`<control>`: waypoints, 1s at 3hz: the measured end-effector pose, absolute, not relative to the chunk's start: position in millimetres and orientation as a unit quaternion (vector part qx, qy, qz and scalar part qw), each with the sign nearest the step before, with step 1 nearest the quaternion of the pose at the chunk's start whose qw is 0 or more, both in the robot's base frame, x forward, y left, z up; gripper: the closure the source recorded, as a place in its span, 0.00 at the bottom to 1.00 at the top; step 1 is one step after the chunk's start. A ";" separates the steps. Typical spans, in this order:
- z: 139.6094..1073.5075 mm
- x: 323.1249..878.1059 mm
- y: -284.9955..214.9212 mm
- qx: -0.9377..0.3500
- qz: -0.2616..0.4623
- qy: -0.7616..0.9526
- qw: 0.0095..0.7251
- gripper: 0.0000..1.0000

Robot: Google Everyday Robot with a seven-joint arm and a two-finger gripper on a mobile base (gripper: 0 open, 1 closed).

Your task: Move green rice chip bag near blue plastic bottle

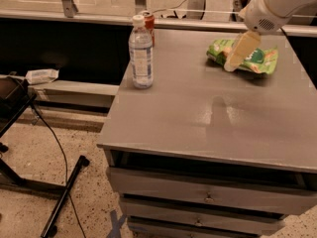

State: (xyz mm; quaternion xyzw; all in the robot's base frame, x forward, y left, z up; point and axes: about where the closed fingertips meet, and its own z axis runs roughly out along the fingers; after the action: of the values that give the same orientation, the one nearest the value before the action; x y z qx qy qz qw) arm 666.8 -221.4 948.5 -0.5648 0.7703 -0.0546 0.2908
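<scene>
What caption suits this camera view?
Tool at green rice chip bag; blue plastic bottle stands across the table.

End effector at green bag

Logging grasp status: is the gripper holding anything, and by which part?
Cannot be told. The gripper is over the green rice chip bag, which lies on the table; no hold shows.

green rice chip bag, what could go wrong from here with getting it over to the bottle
1. The gripper is over the green rice chip bag, which lies flat on the table; a grasp could catch only a fold and slip.
2. The blue plastic bottle stands upright near the table's left edge, with the red can just behind it; a bag carried in too close might tip either one.
</scene>
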 end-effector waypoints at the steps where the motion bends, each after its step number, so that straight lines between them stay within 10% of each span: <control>1: 919.5 698.2 -226.1 -0.555 -0.081 0.782 0.274 0.00; 3: 881.8 736.6 -282.6 -0.494 -0.142 0.824 0.237 0.01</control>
State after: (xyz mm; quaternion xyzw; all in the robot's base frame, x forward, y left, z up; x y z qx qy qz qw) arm 736.6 -282.6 881.8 -0.4940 0.8244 -0.1424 0.2369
